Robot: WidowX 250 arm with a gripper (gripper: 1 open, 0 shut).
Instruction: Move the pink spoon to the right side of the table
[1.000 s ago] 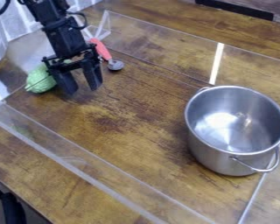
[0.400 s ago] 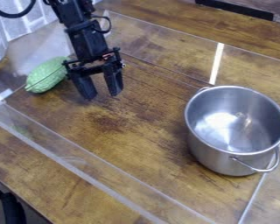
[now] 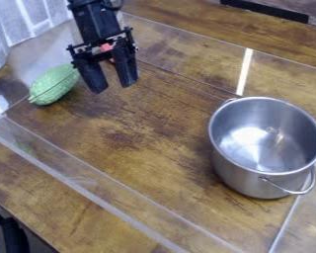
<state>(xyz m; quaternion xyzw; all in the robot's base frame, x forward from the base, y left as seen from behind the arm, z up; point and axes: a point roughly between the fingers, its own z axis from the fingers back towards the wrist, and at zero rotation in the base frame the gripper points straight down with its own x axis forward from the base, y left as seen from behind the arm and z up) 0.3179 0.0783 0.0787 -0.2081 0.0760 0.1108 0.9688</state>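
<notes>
You have the table (image 3: pixel 158 133) with its pot (image 3: pixel 265 146) near the right edge, and the gripper (image 3: pixel 107 85) over the upper-left part, fingers apart. The pink spoon (image 3: pixel 107 47) lies behind those jaws, toward the far edge — mostly hidden, so its long axis is unclear.

The small pinkish-red plastic spoon (image 3: pixel 107 47) was mostly hidden behind the black robotic gripper (image 3: pixel 111 77), its greyish end out of sight. The picture's top edge cut off the black arm (image 3: pixel 95 8).
</notes>
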